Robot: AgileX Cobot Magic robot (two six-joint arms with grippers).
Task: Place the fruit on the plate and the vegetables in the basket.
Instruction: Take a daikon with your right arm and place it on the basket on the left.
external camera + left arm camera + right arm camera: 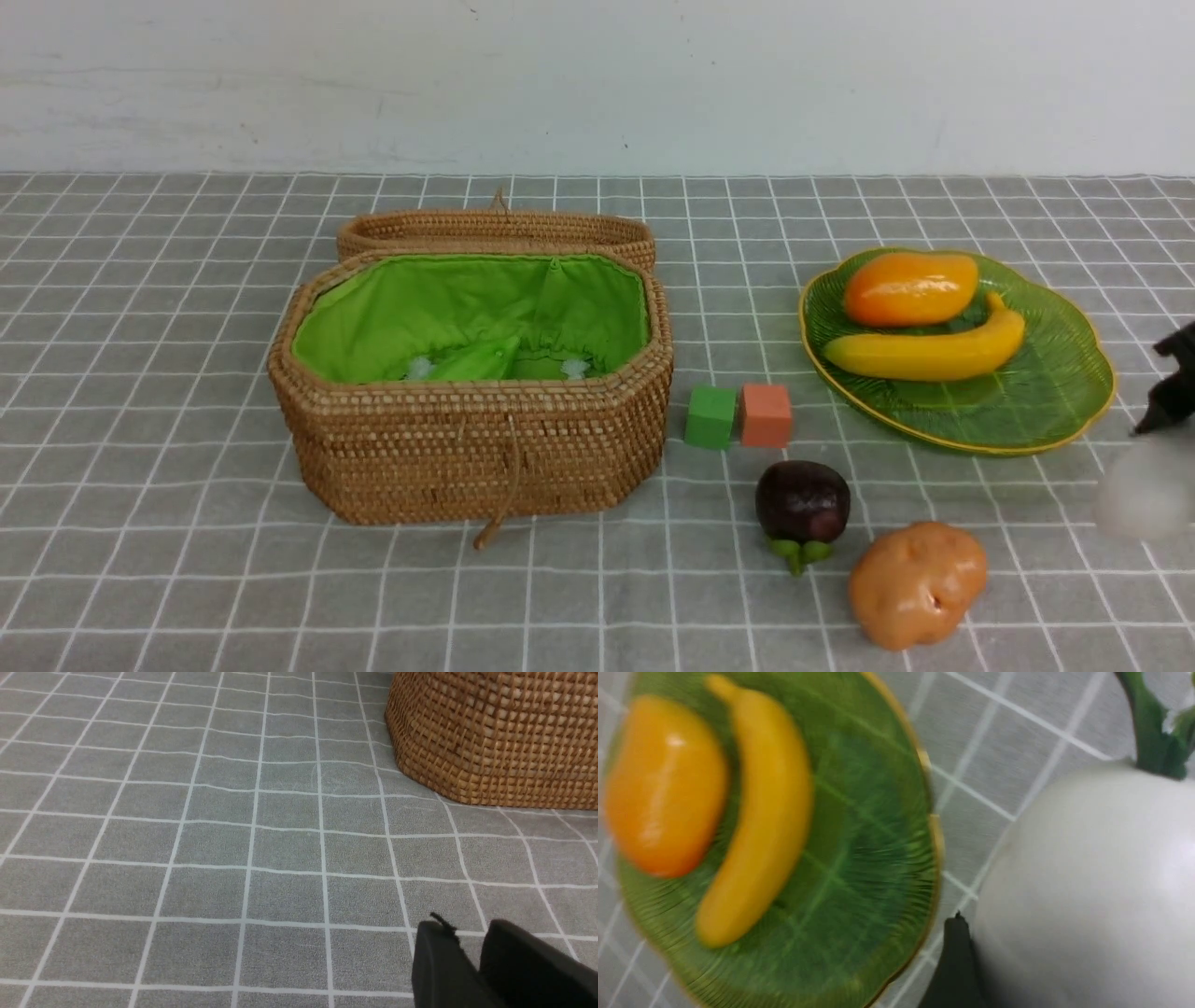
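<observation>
The mango (910,288) and banana (929,352) lie on the green plate (1046,411) at the right. In front of the plate, the mangosteen (802,501) and the potato (917,582) rest on the cloth. The open basket (476,448) stands centre-left; a light-green shape (474,360) lies in its lining, and I cannot tell whether it is a vegetable. At the right edge my right gripper (1158,425) is shut on the white radish (1144,490), one fingertip (955,952) pressed against the radish (1087,882). My left gripper (469,933) hovers over bare cloth beside the basket (495,737), jaws slightly apart, empty.
A green cube (710,416) and an orange cube (766,414) sit between basket and plate. The basket's woven lid (495,229) lies just behind it. A cord (504,495) hangs down the basket's front. A white wall closes off the back.
</observation>
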